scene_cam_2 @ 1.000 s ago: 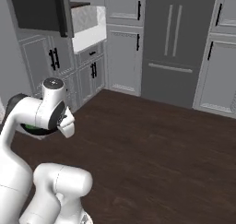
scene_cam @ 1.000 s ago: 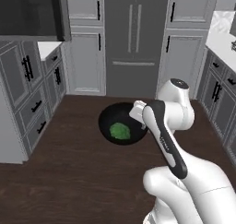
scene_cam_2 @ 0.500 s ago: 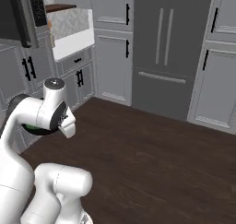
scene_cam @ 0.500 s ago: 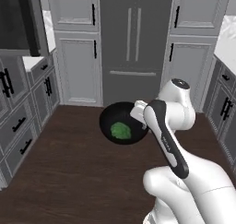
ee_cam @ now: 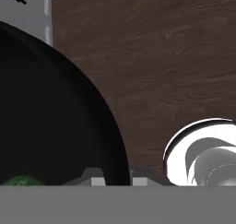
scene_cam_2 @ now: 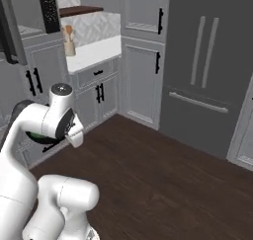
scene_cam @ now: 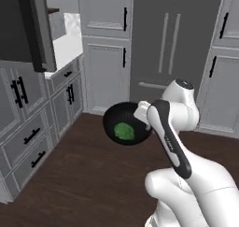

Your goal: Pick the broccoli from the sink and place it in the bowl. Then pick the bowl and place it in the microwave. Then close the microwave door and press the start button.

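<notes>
Broccoli [scene_cam: 123, 131] in pincer-held [ee_cam: 117, 177] bowl [scene_cam: 116, 118]

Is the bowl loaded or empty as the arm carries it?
Loaded. The black bowl is level in the gripper, above the floor, with the green broccoli inside.

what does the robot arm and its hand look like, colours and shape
The arm is glossy white, made of thick rounded segments with bulbous joints. A dark band runs along the forearm link, and a round dark-grey cap tops the wrist joint. The hand is a small white block at the wrist. Its two small finger tips look grey and squared. No cables show.
</notes>
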Motion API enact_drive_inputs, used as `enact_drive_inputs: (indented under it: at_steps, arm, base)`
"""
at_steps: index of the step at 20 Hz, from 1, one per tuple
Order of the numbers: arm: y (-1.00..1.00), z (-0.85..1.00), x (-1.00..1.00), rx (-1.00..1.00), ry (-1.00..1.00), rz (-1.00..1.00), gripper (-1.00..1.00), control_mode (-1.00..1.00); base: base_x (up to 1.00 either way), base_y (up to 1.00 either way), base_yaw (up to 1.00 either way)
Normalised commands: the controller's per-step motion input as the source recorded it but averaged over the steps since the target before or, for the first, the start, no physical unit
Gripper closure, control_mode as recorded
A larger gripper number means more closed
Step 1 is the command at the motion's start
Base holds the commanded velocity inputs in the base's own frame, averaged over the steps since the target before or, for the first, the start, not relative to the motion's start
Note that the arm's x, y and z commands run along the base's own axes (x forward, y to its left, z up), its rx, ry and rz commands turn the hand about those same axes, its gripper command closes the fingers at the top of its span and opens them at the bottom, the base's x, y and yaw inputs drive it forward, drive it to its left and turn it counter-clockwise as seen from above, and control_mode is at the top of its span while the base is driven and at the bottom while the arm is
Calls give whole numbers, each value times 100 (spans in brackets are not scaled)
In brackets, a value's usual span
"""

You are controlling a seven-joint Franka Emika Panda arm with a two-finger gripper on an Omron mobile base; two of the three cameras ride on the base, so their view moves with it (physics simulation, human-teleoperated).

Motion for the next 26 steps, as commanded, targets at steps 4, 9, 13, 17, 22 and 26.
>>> enact_drive_inputs:
  at_steps: [4,9,13,17,22,26]
  arm:
    - [0,0,0,0,0,0,100,100]
    - [0,0,0,0,0,0,100,100]
    - [0,0,0,0,0,0,100,100]
    - [0,0,0,0,0,0,100,100]
    - [0,0,0,0,0,0,100,100]
    - [0,0,0,0,0,0,100,100]
  base:
    - [100,0,48]
    - [100,0,51]
    - [100,-18,53]
    - [100,-25,52]
    - [100,-46,45]
    - [100,-18,47]
